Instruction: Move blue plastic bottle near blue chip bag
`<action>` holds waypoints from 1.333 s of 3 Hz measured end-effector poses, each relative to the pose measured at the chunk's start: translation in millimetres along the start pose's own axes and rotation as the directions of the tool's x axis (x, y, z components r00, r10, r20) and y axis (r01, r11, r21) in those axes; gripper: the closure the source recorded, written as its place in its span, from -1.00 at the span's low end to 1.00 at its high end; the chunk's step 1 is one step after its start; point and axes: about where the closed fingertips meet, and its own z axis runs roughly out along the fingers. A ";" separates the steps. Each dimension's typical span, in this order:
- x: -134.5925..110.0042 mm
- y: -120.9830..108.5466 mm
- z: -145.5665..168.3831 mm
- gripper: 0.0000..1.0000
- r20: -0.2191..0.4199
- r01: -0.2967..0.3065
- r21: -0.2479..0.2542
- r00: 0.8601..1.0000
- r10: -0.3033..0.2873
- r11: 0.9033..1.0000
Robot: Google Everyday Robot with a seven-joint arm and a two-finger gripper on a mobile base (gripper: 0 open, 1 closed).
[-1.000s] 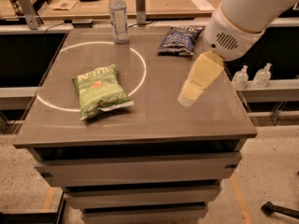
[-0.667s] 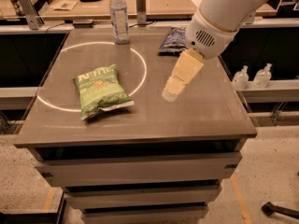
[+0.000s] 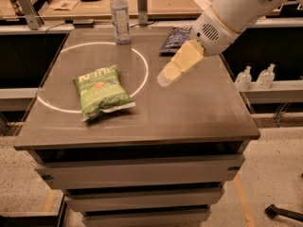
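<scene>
gripper (image 3: 164, 78) over table (image 3: 199, 112) middle; bare top between it and blue plastic bottle (image 3: 120, 16); green bag (image 3: 101, 91) front-left

blue plastic bottle (image 3: 120, 18): clear glossy plastic.
blue chip bag (image 3: 176, 38): crinkled shiny film.
green chip bag (image 3: 100, 91): crinkled glossy film.
table (image 3: 199, 117): smooth matt top.
gripper (image 3: 164, 78): pale yellow, matt; above table, near blue chip bag.
</scene>
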 end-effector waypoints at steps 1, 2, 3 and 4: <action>-11.0 5.5 -2.9 -1.00 0.131 -0.027 -0.083 0.991 0.038 0.996; -11.0 5.4 -2.5 -1.00 0.130 -0.027 -0.082 0.991 0.037 0.996; -15.2 4.1 -2.0 -1.00 0.148 -0.049 -0.110 0.987 0.065 0.993; -37.6 13.4 -1.1 -1.00 0.163 -0.129 -0.190 0.973 0.161 0.973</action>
